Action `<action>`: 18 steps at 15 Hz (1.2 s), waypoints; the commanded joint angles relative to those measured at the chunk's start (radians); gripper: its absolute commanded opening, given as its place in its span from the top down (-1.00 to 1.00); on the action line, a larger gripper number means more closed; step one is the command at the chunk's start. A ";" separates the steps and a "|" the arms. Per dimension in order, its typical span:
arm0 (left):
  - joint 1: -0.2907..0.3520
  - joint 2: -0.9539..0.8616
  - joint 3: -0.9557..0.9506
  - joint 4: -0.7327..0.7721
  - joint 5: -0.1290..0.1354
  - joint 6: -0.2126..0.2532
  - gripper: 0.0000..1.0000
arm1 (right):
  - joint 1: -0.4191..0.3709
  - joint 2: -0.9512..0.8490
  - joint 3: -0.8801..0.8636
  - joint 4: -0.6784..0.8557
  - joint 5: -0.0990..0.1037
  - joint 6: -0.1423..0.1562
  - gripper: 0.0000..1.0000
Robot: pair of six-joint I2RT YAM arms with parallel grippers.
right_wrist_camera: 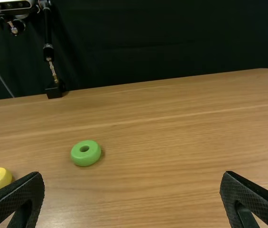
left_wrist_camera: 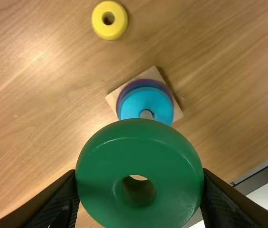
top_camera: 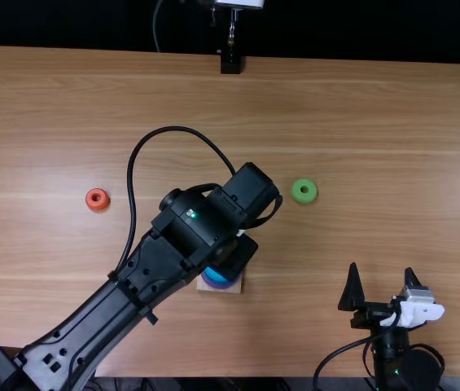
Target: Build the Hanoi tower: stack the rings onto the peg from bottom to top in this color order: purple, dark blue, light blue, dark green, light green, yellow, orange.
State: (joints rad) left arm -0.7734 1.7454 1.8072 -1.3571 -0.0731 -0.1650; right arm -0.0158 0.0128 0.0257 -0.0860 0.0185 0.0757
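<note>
Near edge of counter, right side: right tool stood wide, holding nothing. Left tool, much the nearer to the work, gripped the dark green ring by its rim, over the counter. Peg tip showed just beyond that rim, not through the ring's hole; exact sideways offset could not be read. Ring's hole axis judged nearly in line with the peg. Wooden base carried purple ring, dark blue ring, light blue ring. Next move judged: small sideways shift, then lowering; off-centre, the ring could catch the tip. Yellow ring lay near the base; orange ring and light green ring lay farther out, on opposite sides. Far edge was well apart.
</note>
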 commanded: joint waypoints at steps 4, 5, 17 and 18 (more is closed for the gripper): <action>-0.023 0.026 0.032 0.000 -0.002 -0.014 1.00 | -0.009 -0.013 -0.010 -0.022 0.002 -0.002 -1.00; -0.023 0.026 0.029 0.000 -0.002 -0.014 1.00 | -0.009 -0.013 -0.010 -0.022 0.002 -0.002 -1.00; -0.021 0.029 -0.026 0.000 -0.001 -0.010 1.00 | -0.009 -0.013 -0.010 -0.022 0.000 -0.002 -1.00; -0.021 0.029 -0.026 0.000 -0.001 -0.008 0.62 | -0.009 -0.013 -0.010 -0.022 0.002 -0.002 -1.00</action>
State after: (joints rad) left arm -0.7860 1.7607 1.7985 -1.3567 -0.0738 -0.1646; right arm -0.0158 0.0128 0.0257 -0.0856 0.0189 0.0765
